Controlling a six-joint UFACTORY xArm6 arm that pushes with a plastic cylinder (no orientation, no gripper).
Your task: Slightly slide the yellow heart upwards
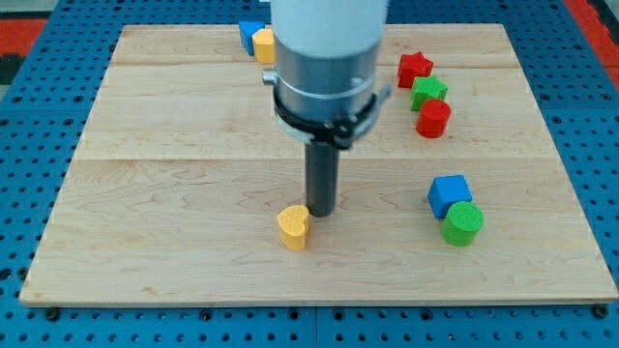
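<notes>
**Tip parked at the yellow heart's upper right shoulder**

And here is my tip (320,212), planted on the wooden board (174,164) a little below the middle, right up against the yellow heart (293,227). The tip sits at the heart's upper right edge, touching it or as near as makes no difference; the view cannot settle which. No jaws on this rod, folks, so nothing opens, nothing closes, nothing is held: it is a plain dark rod (320,184) standing upright under a grey collar and a wide white arm body (327,43) that fills the view's top centre.

The yellow heart lies flat toward the view's bottom, just left of centre, well apart from every other block.

Out to the view's right, a blue cube (449,194) and a green cylinder (462,223) sit touching, the green one just below and right of the blue.

Higher up on the right, three in a tight column: a red star (415,68) at the top, a green star (428,92) under it, a red cylinder (433,118) at the bottom.

Up at the board's top edge, left of the arm, a blue block (250,35) and a yellow block (263,45) press together, partly hidden by the arm, shapes unclear.

Around the board, a blue perforated table (39,116).
</notes>
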